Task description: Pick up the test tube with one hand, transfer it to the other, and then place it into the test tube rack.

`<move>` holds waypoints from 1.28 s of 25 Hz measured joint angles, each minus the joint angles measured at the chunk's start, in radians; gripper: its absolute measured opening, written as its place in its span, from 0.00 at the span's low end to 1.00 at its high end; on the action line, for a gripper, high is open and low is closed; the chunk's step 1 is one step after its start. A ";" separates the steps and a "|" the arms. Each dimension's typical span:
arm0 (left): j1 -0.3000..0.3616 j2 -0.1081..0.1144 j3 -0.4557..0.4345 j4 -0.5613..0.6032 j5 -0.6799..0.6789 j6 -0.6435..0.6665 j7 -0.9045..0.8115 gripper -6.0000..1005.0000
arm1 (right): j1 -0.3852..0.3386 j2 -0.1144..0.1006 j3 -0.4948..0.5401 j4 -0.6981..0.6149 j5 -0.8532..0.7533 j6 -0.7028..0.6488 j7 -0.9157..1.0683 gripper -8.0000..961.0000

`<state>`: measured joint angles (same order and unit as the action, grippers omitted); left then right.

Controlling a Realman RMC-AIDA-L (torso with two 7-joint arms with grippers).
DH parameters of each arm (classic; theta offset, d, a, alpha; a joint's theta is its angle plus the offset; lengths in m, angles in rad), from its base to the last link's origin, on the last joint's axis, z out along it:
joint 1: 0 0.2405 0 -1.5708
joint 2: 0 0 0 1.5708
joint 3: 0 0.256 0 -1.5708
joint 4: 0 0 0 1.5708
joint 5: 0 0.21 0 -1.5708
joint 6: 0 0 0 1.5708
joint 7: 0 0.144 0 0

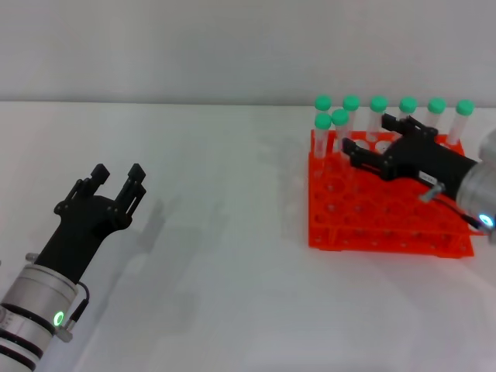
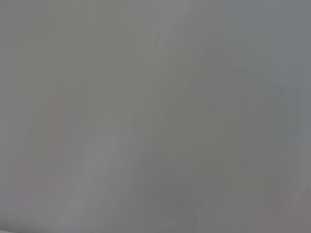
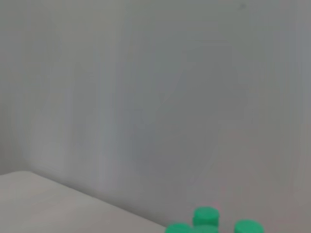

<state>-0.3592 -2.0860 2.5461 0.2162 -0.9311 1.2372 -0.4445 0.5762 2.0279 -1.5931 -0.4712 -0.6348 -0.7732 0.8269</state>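
Nearest you in the head view is the left gripper (image 1: 116, 175), low on the left over the bare white tabletop (image 1: 217, 256). Its jaws are spread with nothing between them. Its silver forearm is cut off by the frame corner, green ring light lit. Note that the left wrist view gives only a blank grey field; nothing can be read from it.

At right, the right gripper (image 1: 370, 141) reaches in over the orange-red test tube rack (image 1: 380, 225). Its jaws stand apart, one finger by the back row and the other lower, over the rack's holes. Its arm is cut off at the frame edge.

You see eight green-capped tubes standing upright in the rack, long axes vertical, caps up: six along the back row and two just in front at the left end. The back-row test tube (image 1: 377, 116) with its cap just off the upper finger lies nearest the jaws. You cannot tell whether either finger touches it, since the gripper hides the lower parts of the tubes behind it.

The right wrist view shows only wall, a strip of tabletop and a few green caps (image 3: 206, 215) cut off at the frame edge.
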 joint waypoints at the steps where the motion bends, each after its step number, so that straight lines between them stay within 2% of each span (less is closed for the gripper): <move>1: 0.000 0.000 -0.001 0.000 0.000 0.000 0.000 0.65 | -0.022 0.000 0.001 -0.016 0.003 -0.015 0.000 0.80; 7: 0.002 0.000 -0.003 -0.001 -0.005 0.001 0.001 0.65 | -0.137 -0.008 0.041 -0.041 0.110 -0.198 -0.056 0.91; 10: 0.002 0.000 -0.004 -0.001 -0.006 0.002 0.001 0.65 | -0.206 -0.008 0.112 -0.009 0.190 -0.323 -0.137 0.91; 13: 0.002 0.001 -0.005 -0.007 -0.007 0.009 0.002 0.65 | -0.240 -0.009 0.166 0.070 0.282 -0.407 -0.230 0.91; 18: -0.005 0.001 -0.006 -0.041 -0.008 0.052 0.003 0.65 | -0.241 -0.006 0.224 0.249 0.446 -0.482 -0.375 0.91; 21: -0.017 0.002 -0.010 -0.050 -0.008 0.054 0.004 0.65 | -0.245 -0.003 0.226 0.310 0.513 -0.502 -0.422 0.91; 32: -0.053 0.000 -0.017 -0.056 -0.008 0.055 0.104 0.65 | -0.248 0.000 0.223 0.393 0.534 -0.502 -0.419 0.91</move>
<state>-0.4118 -2.0865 2.5291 0.1604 -0.9392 1.2917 -0.3403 0.3281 2.0278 -1.3705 -0.0781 -0.1006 -1.2752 0.4076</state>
